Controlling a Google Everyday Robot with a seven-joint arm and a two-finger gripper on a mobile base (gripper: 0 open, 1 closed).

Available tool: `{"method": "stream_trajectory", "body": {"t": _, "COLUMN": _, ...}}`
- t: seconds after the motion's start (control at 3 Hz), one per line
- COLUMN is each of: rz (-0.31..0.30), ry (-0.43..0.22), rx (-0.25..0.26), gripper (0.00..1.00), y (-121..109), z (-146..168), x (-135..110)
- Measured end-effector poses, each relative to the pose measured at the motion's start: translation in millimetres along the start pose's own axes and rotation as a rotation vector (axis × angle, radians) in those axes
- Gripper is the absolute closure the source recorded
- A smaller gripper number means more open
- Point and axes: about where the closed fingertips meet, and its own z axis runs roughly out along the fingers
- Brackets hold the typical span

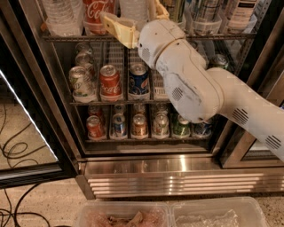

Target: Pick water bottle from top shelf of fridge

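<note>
The fridge (178, 176) stands with its door open. On its top shelf (66, 38) are a clear water bottle (62, 16) at the left, a red Coca-Cola bottle (99, 10) and a second clear water bottle (133, 9), then more bottles and cans to the right. My gripper (128, 11) is up at this shelf, open. Its yellowish fingers (116, 25) stand on either side of the second water bottle. The white arm hides the shelf's middle part.
Short soda cans (110, 81) line the middle rack, and more cans (139, 125) line the lower one. The glass door (26, 133) hangs open at the left, with black cables (17, 150) on the floor. Two clear plastic bins (177, 215) lie at the bottom edge.
</note>
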Motion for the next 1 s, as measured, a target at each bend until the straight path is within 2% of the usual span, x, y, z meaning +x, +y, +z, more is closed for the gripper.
{"method": "stream_trajectory", "body": {"t": 0.33, "rz": -0.015, "ry": -0.002, "rx": -0.009, "gripper": 0.23, "y": 0, "z": 10, "x": 3}}
{"method": "stream_trajectory", "body": {"t": 0.67, "rz": -0.042, "ry": -0.009, "rx": 0.009, "gripper": 0.24, "y": -8, "z": 16, "x": 3}}
{"method": "stream_trajectory", "body": {"t": 1.0, "rz": -0.119, "ry": -0.029, "rx": 0.046, "gripper": 0.26, "y": -13, "z": 15, "x": 1}}
